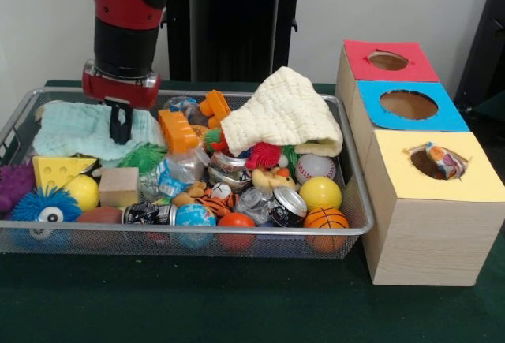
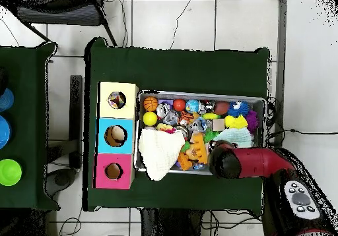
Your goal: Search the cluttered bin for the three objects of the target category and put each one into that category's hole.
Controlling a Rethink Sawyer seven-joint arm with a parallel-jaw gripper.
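Green table holds a wire bin, cream cloth burying toys.

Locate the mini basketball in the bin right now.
Front view: the mini basketball sits in the wire bin's near right corner, below the yellow ball, beside the crushed can.

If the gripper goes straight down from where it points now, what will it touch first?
Most likely the light green cloth at the back of the wire bin: the gripper hangs right over it. Depth is unclear.
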